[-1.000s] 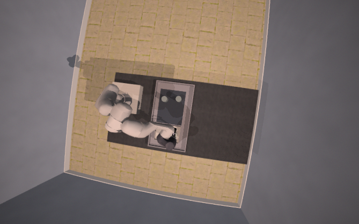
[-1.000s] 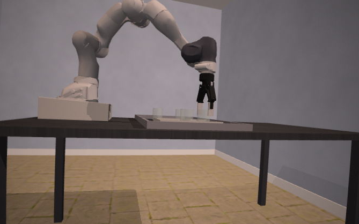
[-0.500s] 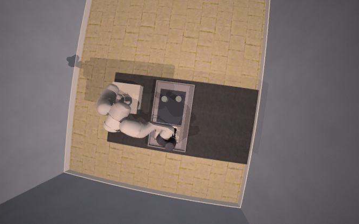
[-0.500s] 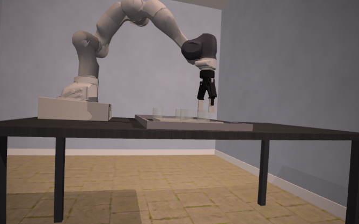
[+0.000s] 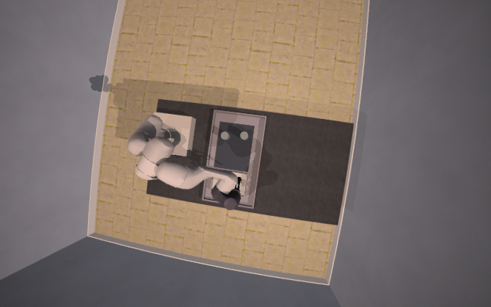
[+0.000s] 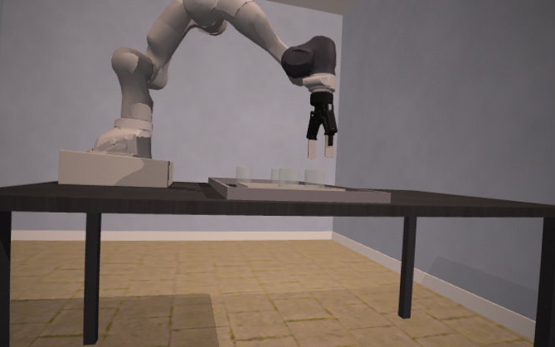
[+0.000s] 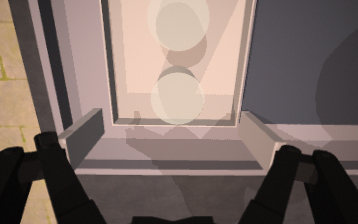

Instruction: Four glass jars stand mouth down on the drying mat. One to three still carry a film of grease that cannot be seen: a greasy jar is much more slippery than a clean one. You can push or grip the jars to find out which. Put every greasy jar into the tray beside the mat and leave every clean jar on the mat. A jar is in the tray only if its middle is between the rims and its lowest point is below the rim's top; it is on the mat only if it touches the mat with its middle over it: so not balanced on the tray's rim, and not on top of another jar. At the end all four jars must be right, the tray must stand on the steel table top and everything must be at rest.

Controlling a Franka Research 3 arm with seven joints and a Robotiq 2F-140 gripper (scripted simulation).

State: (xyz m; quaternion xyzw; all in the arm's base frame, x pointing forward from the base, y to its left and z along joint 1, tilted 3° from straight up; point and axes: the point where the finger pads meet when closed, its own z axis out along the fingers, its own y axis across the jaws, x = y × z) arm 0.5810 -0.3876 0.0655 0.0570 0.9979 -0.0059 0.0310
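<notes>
The dark drying mat (image 5: 232, 161) (image 7: 285, 50) bears two pale glass jars, a left one (image 5: 224, 135) (image 6: 243, 173) and a right one (image 5: 244, 135) (image 6: 274, 174). The cream tray (image 5: 244, 189) (image 7: 135, 75) beside it holds two upright jars: one (image 7: 178, 25) (image 6: 289, 177) farther in and one (image 7: 177, 98) (image 6: 314, 178) close to the tray's end wall. My gripper (image 6: 320, 155) (image 7: 172, 122) is wide open and empty, raised above the jar tops near that end. The arm hides both tray jars in the top view. No grease can be seen.
The pinkish steel top (image 5: 259, 141) (image 6: 309, 196) has a raised edge around mat and tray. It lies on a dark table (image 5: 304, 164). The robot's pale base block (image 5: 186, 133) (image 6: 111, 170) stands to the left. The tray sits close against the mat's edge.
</notes>
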